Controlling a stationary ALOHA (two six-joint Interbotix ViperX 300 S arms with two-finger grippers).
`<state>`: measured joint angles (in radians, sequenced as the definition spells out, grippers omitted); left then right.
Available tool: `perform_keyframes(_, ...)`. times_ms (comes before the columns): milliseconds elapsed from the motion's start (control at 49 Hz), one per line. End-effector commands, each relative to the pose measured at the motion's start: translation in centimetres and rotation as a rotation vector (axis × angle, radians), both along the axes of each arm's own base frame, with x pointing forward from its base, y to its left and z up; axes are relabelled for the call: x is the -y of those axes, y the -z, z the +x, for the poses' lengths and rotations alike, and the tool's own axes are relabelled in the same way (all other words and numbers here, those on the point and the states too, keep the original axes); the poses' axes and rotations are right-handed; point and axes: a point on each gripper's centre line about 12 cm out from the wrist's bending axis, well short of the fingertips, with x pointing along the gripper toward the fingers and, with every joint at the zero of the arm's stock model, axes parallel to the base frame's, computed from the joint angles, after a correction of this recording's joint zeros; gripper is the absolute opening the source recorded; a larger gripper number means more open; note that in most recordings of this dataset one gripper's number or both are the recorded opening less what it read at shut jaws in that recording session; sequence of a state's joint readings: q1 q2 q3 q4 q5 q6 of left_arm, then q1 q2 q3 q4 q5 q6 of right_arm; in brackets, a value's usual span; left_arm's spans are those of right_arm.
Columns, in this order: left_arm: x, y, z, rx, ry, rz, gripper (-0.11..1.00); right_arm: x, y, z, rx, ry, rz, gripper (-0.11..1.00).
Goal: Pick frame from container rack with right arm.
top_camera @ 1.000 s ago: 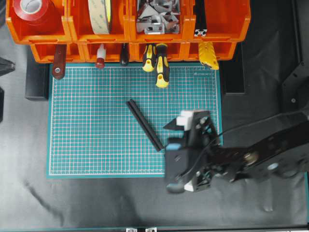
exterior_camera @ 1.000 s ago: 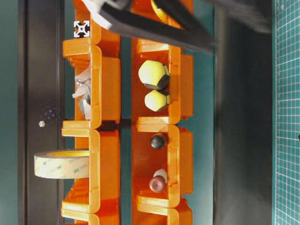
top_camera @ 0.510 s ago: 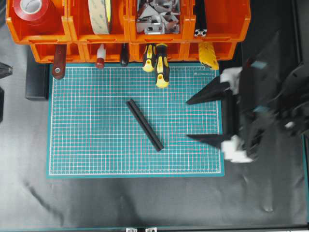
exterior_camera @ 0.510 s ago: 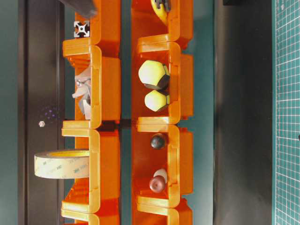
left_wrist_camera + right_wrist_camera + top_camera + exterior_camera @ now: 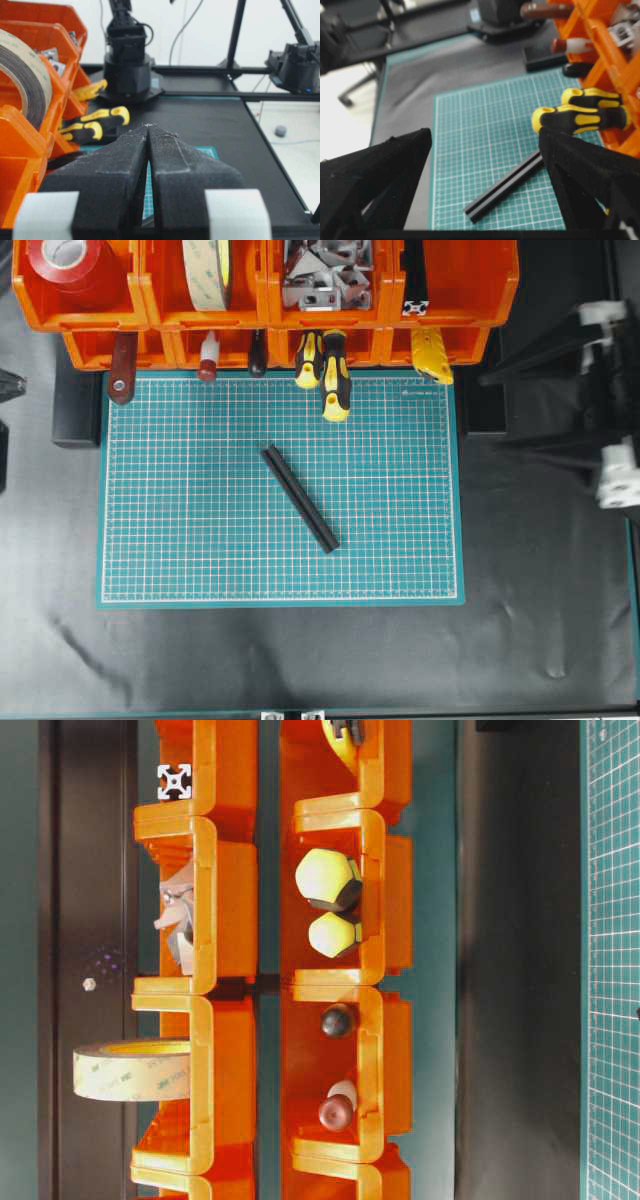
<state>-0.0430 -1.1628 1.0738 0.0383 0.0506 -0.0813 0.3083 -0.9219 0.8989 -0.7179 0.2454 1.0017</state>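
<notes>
Black aluminium is lying in two places for you: one frame (image 5: 299, 498) is resting flat on the green cutting mat (image 5: 200, 540), slanting from about 11 o'clock to 5 o'clock near the mat's middle, and a second bar (image 5: 415, 280) is sitting in the upper bin at the 1 o'clock end of the orange container rack (image 5: 265, 310), its silvery slotted end (image 5: 174, 782) facing outward. Your right hand (image 5: 545, 405) is hovering at 3 o'clock over the black desk (image 5: 300, 660), off the mat, with its two fingers spread wide and nothing between them; from its wrist camera the frame (image 5: 507, 186) is showing between the fingers (image 5: 380, 165), just beside the yellow-and-black screwdrivers (image 5: 582, 117). Your left hand (image 5: 148, 131) is sitting with its fingertips pressed together, gripping nothing, beside the roll of tape (image 5: 25, 75) in the rack.
</notes>
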Motion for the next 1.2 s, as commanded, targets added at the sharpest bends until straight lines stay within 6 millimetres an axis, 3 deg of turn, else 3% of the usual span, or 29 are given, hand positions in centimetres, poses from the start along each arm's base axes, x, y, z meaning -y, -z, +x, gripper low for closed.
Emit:
perform_keyframes(0,0.0,-1.2,0.1,0.025,0.002,-0.001,0.0,0.7,-0.4,-1.3,0.03,0.02,0.004,0.85)
perform_keyframes(245,0.0,-1.3,0.0,0.031,0.002,-0.003,0.0,1.9,0.3,-2.8,0.014,0.074,0.001,0.85)
perform_keyframes(1183,0.0,-1.2,0.1,0.026,0.001,0.002,0.0,2.0,0.5,-3.1,0.015,0.078,0.001,0.84)
